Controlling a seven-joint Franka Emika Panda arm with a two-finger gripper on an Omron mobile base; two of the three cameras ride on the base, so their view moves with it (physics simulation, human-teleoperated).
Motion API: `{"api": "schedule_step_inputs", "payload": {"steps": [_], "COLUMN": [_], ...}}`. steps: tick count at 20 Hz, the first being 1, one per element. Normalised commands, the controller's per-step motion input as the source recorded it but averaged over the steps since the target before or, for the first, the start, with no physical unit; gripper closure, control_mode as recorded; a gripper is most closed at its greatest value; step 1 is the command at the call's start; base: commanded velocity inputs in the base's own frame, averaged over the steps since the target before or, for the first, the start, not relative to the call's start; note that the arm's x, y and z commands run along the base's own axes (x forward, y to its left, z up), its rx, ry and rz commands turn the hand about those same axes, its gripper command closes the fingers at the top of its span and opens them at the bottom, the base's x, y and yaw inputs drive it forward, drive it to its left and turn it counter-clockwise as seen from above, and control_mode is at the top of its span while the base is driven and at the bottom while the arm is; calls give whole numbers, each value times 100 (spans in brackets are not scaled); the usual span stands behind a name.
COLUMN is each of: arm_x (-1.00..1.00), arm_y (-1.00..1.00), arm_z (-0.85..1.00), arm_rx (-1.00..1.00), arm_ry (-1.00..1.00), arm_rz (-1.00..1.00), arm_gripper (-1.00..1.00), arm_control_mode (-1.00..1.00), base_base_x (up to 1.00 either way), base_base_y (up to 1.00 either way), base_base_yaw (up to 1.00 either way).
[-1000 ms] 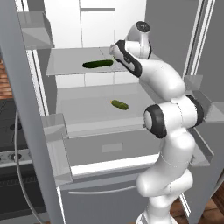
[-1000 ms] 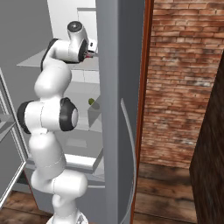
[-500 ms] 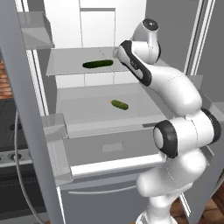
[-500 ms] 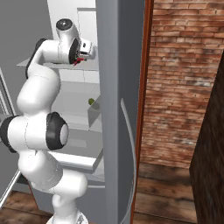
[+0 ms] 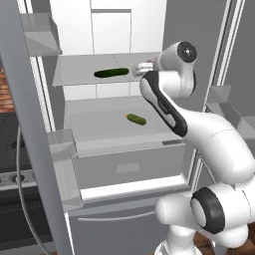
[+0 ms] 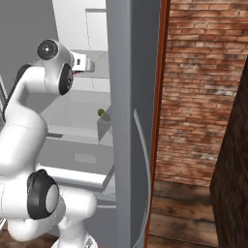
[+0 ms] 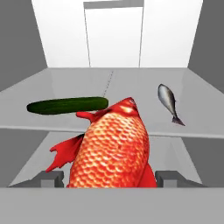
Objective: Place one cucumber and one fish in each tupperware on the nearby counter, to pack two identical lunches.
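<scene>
A big red fish (image 7: 113,148) fills the lower middle of the hand view, and my gripper (image 7: 113,179) is shut on it, one finger on each flank. In the left base view the gripper (image 5: 142,67) hangs at the front right of the fridge's upper shelf (image 5: 74,74), a bit of red fish (image 5: 145,64) showing at its tip. A long dark cucumber (image 5: 111,73) (image 7: 68,105) lies on that shelf, left of the hand. A small silver fish (image 7: 168,101) lies to the right. A short cucumber (image 5: 136,119) (image 6: 102,113) rests on the shelf below. The tupperware and counter are out of view.
The open fridge door (image 5: 30,124) with its bins (image 5: 62,144) stands close on the left, a stove front (image 5: 10,174) behind it. A grey fridge door (image 6: 131,121) and a brick wall (image 6: 193,97) close off the right side.
The arm's elbow has swung out to the right, and the hand with the red fish has drawn slightly back and right from the upper shelf. The cucumbers have not moved.
</scene>
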Motion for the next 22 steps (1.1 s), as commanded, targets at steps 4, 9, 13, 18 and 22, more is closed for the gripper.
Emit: {"api": "schedule_step_inputs", "payload": {"steps": [4,9,13,18,22], "arm_x": [-100,-100,-100,-78,-55], "arm_y": [-1,0,0,0,-1], "arm_z": [0,3,17,13,5], "arm_rx": [0,0,0,0,0], "arm_ry": [-7,0,0,0,0], "arm_rz": [0,0,0,0,0], "arm_gripper": [100,100,100,100,100], "arm_control_mode": [-100,-100,-100,-100,-100], "base_base_x": [0,0,0,0,0], "base_base_y": [0,0,0,0,0], "base_base_yaw": [0,0,0,0,0]}}
